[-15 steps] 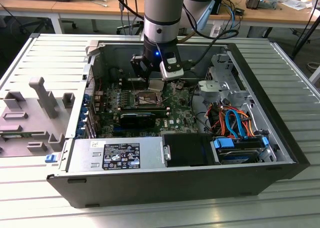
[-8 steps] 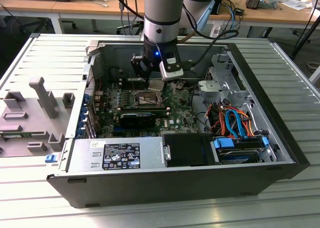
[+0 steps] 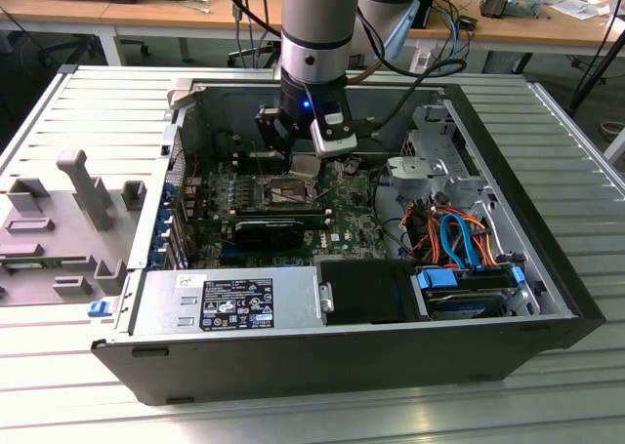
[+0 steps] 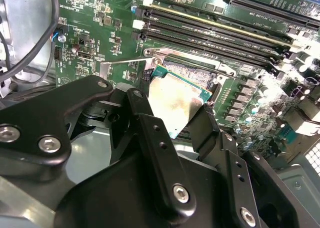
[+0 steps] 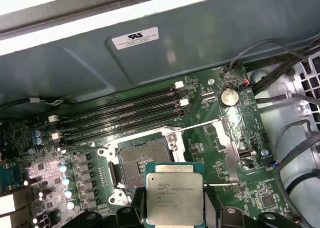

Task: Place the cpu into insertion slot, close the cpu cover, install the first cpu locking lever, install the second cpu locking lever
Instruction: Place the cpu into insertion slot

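Currently held: the cpu [image 5: 174, 195], pinched by two opposite edges between the black fingers [image 4: 152, 138] of the gripper [image 5: 174, 208]. This leaves its underside free for seating.
Chip attitude: metal top facing up and away from the board, seemingly so it can go down square.
Chip position: inside the open computer case [image 3: 342, 356], above the green motherboard [image 5: 252, 138] and close to the insertion slot [image 5: 142, 160], not seated in it.
Insertion slot: the dark centre is bare inside its silvery frame, and nothing lies in it.
Cover: a thin shiny plate beside the socket appears to be the cpu cover [image 5: 229, 143], lifted off the frame so the way in is open. Its exact angle is hard to tell.
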